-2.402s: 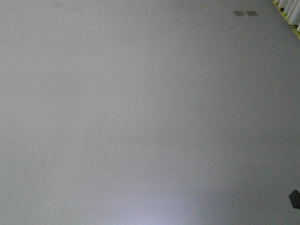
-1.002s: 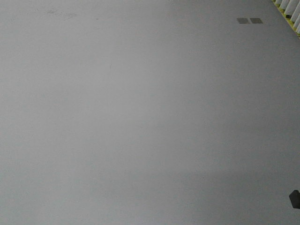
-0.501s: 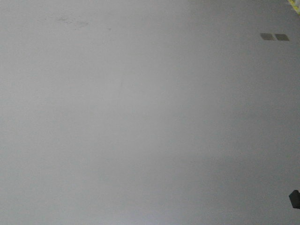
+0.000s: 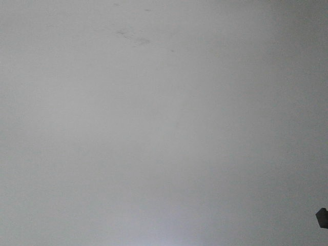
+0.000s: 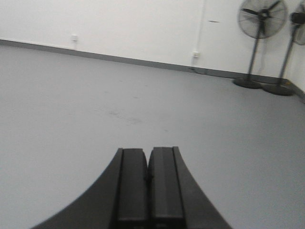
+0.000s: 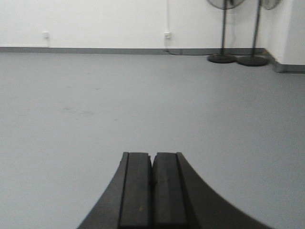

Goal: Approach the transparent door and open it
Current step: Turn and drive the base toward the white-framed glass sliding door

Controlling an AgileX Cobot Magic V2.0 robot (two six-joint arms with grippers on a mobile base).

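Currently we log left pincer (image 5: 147,155) and right pincer (image 6: 153,157) both pressed together, empty, above grey floor (image 4: 164,123); two pedestal fans (image 5: 261,19) stand by the white wall (image 5: 119,24).

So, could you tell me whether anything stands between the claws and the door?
The door is in no view. Ahead of the left claw and right claw lies only floor up to the wall; two fans stand far right.

No sight of the transparent door in any view, front camera filled by bare grey floor (image 4: 154,128), wrist cameras facing open floor, white wall (image 5: 119,19), two pedestal fans (image 5: 261,18).
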